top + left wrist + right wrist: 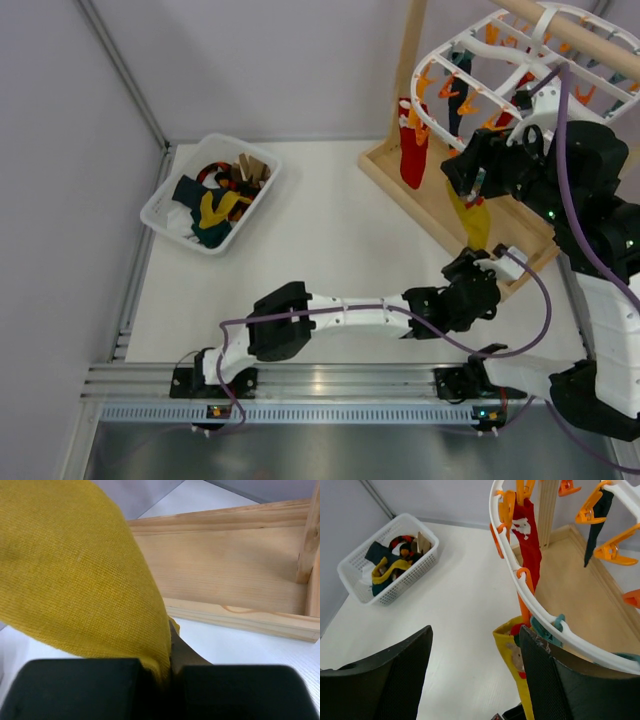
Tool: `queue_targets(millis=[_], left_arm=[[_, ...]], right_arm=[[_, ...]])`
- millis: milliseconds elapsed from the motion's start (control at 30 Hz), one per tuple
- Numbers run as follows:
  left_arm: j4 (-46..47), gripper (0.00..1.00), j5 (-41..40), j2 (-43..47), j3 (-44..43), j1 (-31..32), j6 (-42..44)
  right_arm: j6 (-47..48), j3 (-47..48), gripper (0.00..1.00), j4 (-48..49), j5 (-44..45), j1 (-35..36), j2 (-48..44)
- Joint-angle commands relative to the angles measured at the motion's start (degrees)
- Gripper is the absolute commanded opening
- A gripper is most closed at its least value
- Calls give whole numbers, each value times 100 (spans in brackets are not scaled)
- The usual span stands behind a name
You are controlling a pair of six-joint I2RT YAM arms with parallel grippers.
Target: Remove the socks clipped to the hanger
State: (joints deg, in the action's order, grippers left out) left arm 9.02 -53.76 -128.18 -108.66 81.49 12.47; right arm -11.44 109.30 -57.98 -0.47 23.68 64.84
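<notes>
White table (330,230) and grey walls are shown from above and from both wrists. Far to the left of both grippers, a basket (415,575) of loose socks is set on the table.

The left gripper (170,667) is clenched on the lower end of the yellow sock (75,570), with the fabric pinched between its fingers. The wooden stand (225,555) lies just beyond it. Above that gripper, the sock appears to be hung from an orange clip (522,607) on the hanger (575,639), with a teal clip (545,627) just beside.

The right gripper (475,650) is held at the clip with its jaws apart. The clip and the sock's top are close beside one finger and the other finger is well clear, so nothing is gripped. Beyond that gripper, a red sock (530,550) and a navy sock (595,530) are clipped on.

The step in hand is judged to be freeing the yellow sock. It would be done best if the right gripper were shifted so that the clip's handles, not the fabric, are centred between its fingers. The handles should then be squeezed until the clip gapes. Only light downward tension is wanted from the left gripper, since a hard pull against a shut clip could swing the hanger or drag it off the stand.
</notes>
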Motion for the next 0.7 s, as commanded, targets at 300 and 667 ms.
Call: queue_targets(millis=[300, 667], left_arm=[[109, 0, -689, -102, -472, 508, 643], [100, 0, -680, -515, -963, 578, 862]], right_arm=[[617, 330, 69, -724, 960, 356, 126], [617, -119, 65, -847, 2621, 497, -191]])
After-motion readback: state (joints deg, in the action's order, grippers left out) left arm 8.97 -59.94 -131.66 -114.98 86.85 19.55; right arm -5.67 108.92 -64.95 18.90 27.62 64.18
